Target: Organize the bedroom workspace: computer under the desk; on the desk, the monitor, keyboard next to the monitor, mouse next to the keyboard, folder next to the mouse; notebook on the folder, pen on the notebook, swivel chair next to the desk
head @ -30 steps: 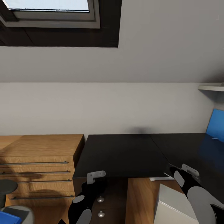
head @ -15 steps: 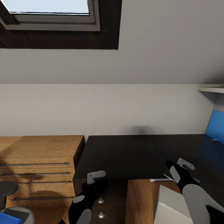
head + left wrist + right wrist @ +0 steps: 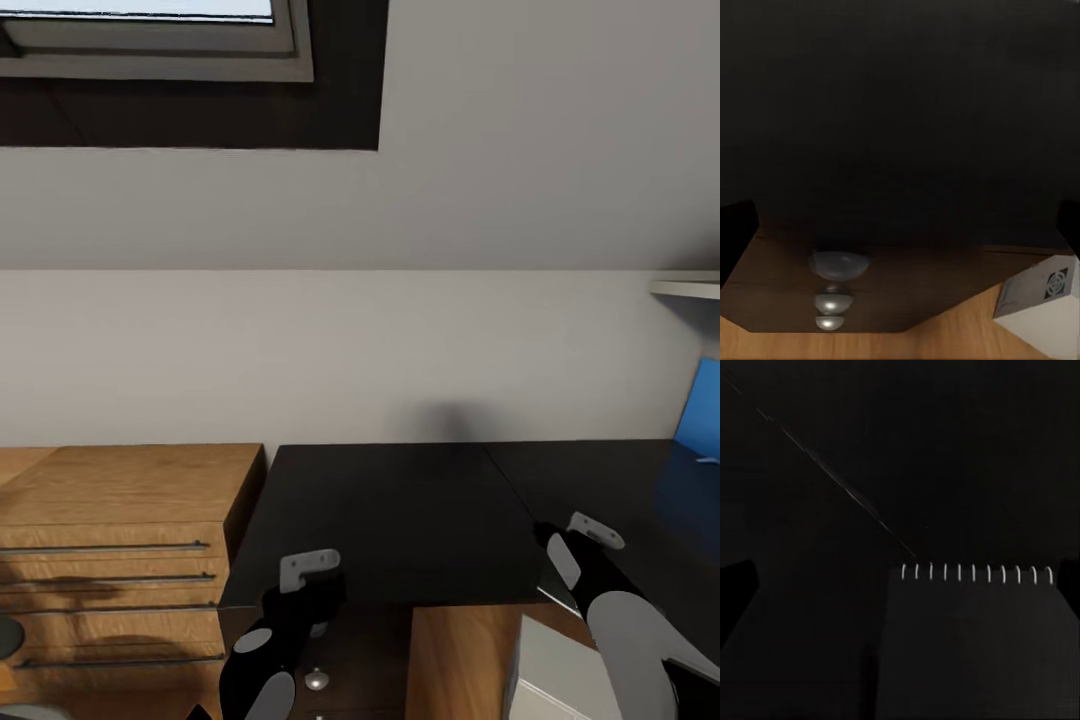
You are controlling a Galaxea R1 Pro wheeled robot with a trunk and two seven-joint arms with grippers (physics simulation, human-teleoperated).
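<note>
The head camera has moved forward slightly since a moment ago; both arms keep their places. Left gripper (image 3: 310,570) hangs at the desk's (image 3: 400,510) front edge, right gripper (image 3: 585,535) over the desktop; I cannot tell their jaw states. The computer (image 3: 575,675) stands under the desk. A monitor with a blue screen stands at the desk's far right.

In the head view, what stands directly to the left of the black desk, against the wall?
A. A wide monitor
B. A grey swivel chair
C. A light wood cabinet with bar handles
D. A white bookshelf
C: the light wood cabinet, with dark horizontal bar handles across its drawer fronts, stands against the left end of the black desk along the wall.
</note>
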